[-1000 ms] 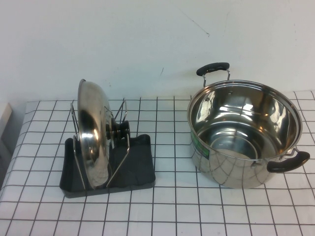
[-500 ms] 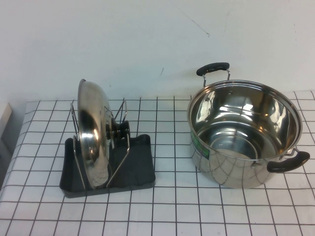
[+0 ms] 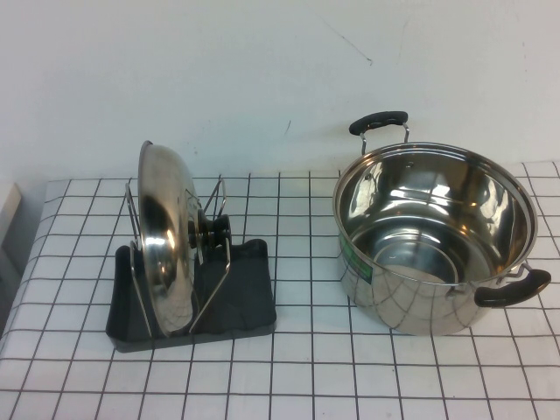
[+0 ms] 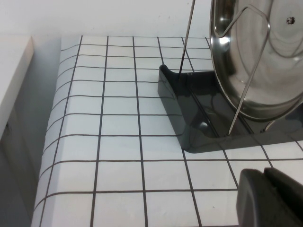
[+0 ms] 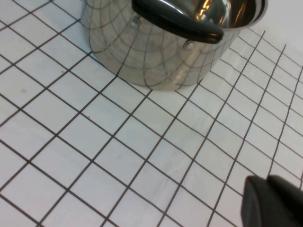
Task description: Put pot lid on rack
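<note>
The shiny steel pot lid [image 3: 166, 236] stands on edge in the black rack [image 3: 241, 297], held between the wire uprights, its black knob [image 3: 214, 231] facing the pot. The left wrist view shows the lid's inner side [image 4: 265, 56] and the rack's tray [image 4: 194, 113] from close by. My left gripper [image 4: 266, 189] is shut and empty, above the checked cloth a short way from the rack's corner. My right gripper [image 5: 267, 196] is also shut and empty, over the cloth near the pot [image 5: 156, 42]. Neither arm shows in the high view.
A deep steel pot [image 3: 433, 236] with two black handles stands open at the right of the table. The white grid cloth [image 3: 306, 367] covers the table. The table's left edge [image 4: 47, 142] drops off near the rack. A white wall rises behind.
</note>
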Controlling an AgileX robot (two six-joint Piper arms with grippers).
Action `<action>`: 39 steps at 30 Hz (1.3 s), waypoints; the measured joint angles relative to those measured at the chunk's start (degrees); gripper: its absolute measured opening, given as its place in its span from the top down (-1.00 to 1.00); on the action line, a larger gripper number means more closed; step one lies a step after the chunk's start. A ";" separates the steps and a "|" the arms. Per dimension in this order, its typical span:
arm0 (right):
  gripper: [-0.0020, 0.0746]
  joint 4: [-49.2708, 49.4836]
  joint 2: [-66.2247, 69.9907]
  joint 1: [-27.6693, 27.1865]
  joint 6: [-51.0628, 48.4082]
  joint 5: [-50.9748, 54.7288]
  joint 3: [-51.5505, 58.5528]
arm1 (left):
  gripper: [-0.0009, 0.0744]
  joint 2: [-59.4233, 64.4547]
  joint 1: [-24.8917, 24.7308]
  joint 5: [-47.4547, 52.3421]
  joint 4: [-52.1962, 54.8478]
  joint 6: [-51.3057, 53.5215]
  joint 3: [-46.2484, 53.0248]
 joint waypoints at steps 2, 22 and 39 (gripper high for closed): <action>0.95 0.00 0.00 0.00 0.00 0.00 0.00 | 0.98 0.00 0.00 0.00 0.00 0.00 0.00; 0.95 0.00 0.00 0.00 0.00 0.00 0.00 | 0.98 0.00 0.00 0.00 1.22 0.00 0.00; 0.95 0.00 0.00 0.00 0.00 0.00 0.00 | 0.98 0.00 3.67 0.03 9.57 -5.69 -0.09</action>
